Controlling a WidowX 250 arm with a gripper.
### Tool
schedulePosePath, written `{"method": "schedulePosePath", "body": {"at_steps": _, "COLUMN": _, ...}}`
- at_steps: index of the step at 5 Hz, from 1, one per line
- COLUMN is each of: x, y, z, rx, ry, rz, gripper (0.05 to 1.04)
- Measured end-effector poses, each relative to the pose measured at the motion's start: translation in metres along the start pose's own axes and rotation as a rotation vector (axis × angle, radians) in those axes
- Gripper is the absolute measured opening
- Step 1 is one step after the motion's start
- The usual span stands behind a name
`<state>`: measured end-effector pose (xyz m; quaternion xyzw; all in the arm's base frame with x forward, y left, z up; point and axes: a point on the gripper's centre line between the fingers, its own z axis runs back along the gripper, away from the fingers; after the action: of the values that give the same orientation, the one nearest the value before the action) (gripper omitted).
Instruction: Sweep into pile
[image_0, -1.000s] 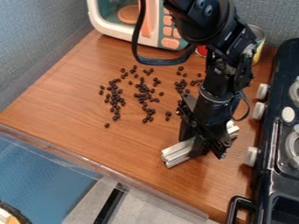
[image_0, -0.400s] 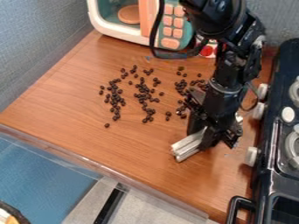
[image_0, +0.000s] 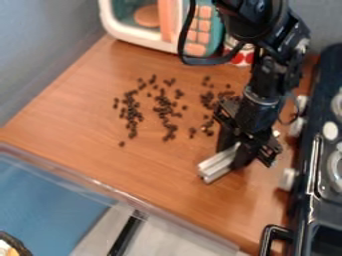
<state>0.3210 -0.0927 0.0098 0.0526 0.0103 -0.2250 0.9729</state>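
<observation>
The black arm (image_0: 260, 97) hangs from the top edge, end effector (image_0: 236, 153) pointing down.

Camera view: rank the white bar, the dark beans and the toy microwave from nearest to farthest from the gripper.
1. White bar, in the gripper.
2. Dark beans, scattered toward the picture's upper left.
3. Toy microwave, at the picture's top edge, beyond the beans.
</observation>
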Motion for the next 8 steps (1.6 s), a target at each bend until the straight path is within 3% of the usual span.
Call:
{"method": "schedulePosePath", "body": {"at_steps": 5, "x": 0.024, "y": 0.047, "z": -0.004, "rx": 0.006, "ry": -0.048, "rz": 0.377, "gripper": 0.374}}
{"method": "schedulePosePath", "body": {"at_steps": 7, "x": 0.019, "y": 0.055, "z": -0.006, "rx": -0.008, "ry": -0.061, "rz": 0.454, "gripper": 0.374}}
{"method": "schedulePosePath", "body": {"at_steps": 8, "x": 0.008, "y": 0.077, "z": -0.007, "rx": -0.009, "ry": -0.059, "rz": 0.559, "gripper": 0.374}}
